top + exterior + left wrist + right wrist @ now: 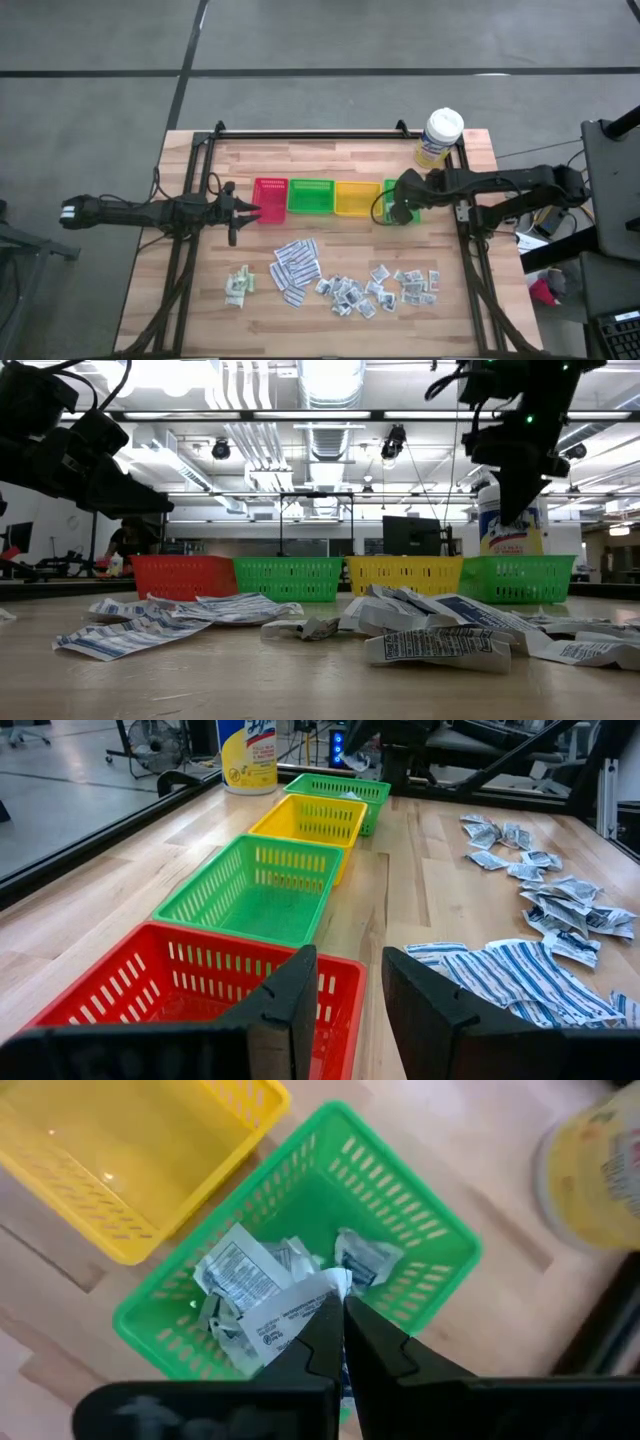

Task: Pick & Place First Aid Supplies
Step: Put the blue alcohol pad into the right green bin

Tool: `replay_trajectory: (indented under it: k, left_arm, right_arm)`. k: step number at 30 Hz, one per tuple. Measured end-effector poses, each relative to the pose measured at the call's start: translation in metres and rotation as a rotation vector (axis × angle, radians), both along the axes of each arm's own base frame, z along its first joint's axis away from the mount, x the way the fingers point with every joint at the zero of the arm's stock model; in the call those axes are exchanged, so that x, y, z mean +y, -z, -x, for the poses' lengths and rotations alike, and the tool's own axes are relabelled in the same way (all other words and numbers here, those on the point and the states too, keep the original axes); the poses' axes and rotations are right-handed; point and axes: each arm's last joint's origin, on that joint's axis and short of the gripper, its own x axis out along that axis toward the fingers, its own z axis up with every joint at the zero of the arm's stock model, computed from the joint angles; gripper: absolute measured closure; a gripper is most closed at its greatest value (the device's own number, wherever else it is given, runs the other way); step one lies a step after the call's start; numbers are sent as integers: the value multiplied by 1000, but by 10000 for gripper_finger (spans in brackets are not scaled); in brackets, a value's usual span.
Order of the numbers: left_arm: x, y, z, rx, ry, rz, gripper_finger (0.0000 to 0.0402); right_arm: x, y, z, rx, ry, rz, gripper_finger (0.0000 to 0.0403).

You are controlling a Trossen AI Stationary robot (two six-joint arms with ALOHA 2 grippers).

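Observation:
Four small trays stand in a row at mid-table: red (270,198), green (310,197), yellow (356,198) and a second green one (412,212) at the right end. My right gripper (403,207) hangs over that right green tray (420,1230), shut on a white printed packet (290,1318). Several packets (235,1275) lie inside the tray. Loose first aid supplies lie near the front edge: blue-striped strips (295,268), small squares (350,293) and pale green sachets (238,285). My left gripper (350,1010) stands open beside the red tray (150,990), with nothing between its fingers. My right gripper pinches the white printed packet by one end (318,1302) between its two shut fingers. The fingers come from above, slanting steeply down. The packet sticks out past the fingertips, over the packets lying in the right green tray.
A white-lidded tub with a yellow label (440,138) stands at the far right corner, just behind the right green tray. More loose packets (415,283) lie at the front right. Bare wood shows along the table's far edge and left side.

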Motion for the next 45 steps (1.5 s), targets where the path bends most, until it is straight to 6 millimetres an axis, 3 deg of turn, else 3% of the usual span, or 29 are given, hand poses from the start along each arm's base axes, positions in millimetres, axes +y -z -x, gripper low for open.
replay_trajectory:
  k: [12,24,39,45]
  left_arm:
    - [0,0,0,0,0,-2,289]
    - [0,0,0,0,0,-1,289]
    - [0,0,0,0,0,0,289]
    - [0,0,0,0,-1,0,289]
  right_arm:
    - [-13,12,-4,-74,22,-38,394]
    - [-18,45,-10,-69,-17,4,394]
    - [-20,48,-9,-35,-57,48,394]
    - [-20,48,-9,-28,-75,53,364]
